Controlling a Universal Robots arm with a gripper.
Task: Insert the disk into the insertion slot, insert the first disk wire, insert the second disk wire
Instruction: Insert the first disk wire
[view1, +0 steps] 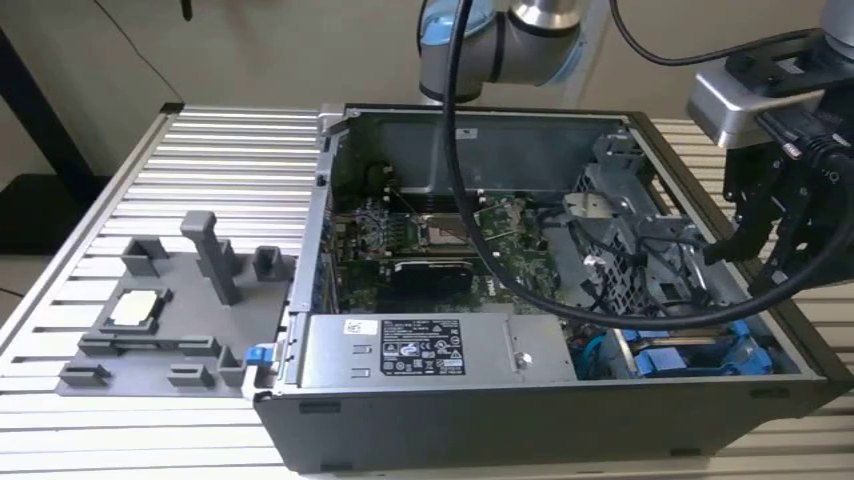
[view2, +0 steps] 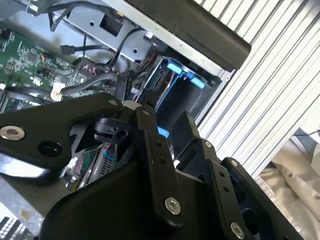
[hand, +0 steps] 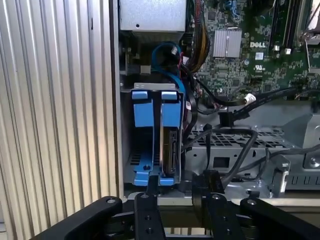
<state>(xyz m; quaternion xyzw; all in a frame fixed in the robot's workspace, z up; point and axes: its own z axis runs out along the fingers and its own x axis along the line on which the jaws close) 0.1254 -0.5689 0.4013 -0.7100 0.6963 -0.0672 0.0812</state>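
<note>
The disk (hand: 169, 154) stands edge-on in its blue carrier (hand: 150, 120), seated inside the grey insertion slot (hand: 127, 162) at the corner of the computer case. In the exterior view the blue carrier (view1: 694, 356) lies at the case's near right corner. My gripper (hand: 177, 194) hangs just above the bay, open. One thin finger (hand: 150, 186) is over the carrier's edge, and the thicker finger (hand: 207, 187) is beside a black wire (hand: 207, 150) that loops down toward it. A black wire plug (hand: 225, 119) hangs loose nearby. In the exterior view my gripper (view1: 767, 240) is over the case's right side.
The grey power-supply box (view1: 427, 350) sits along the case's near wall. The green motherboard (view1: 441, 235) fills the case floor. Cable bundles (hand: 200, 50) cross beside the bay. A grey fixture (view1: 174, 300) with small parts stands on the ribbed table at the exterior view's left.
</note>
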